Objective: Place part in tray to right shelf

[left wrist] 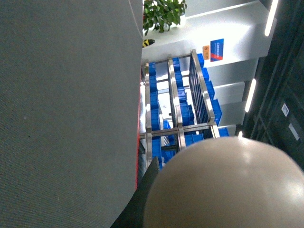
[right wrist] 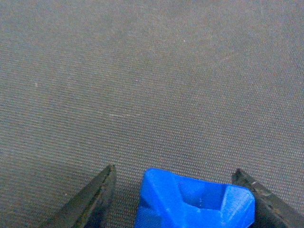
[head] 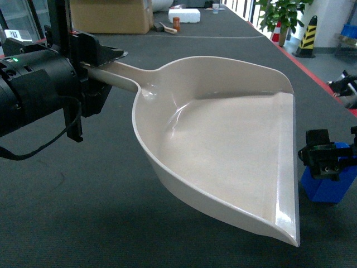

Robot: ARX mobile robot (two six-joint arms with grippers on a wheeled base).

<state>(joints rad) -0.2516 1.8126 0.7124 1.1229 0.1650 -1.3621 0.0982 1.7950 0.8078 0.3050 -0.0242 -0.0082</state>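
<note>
The beige tray (head: 223, 139) hangs in the air over the dark table, its flat lip pointing to the right. My left gripper (head: 103, 68) is shut on its long handle (head: 120, 75). In the left wrist view the tray's rounded underside (left wrist: 228, 185) fills the lower right, next to one dark finger (left wrist: 145, 194). The small blue part (head: 330, 188) sits on the table at the far right. My right gripper (head: 328, 161) is open around it. In the right wrist view the part (right wrist: 194, 202) lies between the fingers, with a gap on its left side.
A steel shelf rack (left wrist: 178, 109) with blue crates stands beyond the table's red edge (head: 312, 78); I cannot tell if it is the right shelf. At the back are a cardboard box (head: 111, 15), a white box (head: 184, 15), a plant (head: 281, 14) and a striped bollard (head: 307, 36).
</note>
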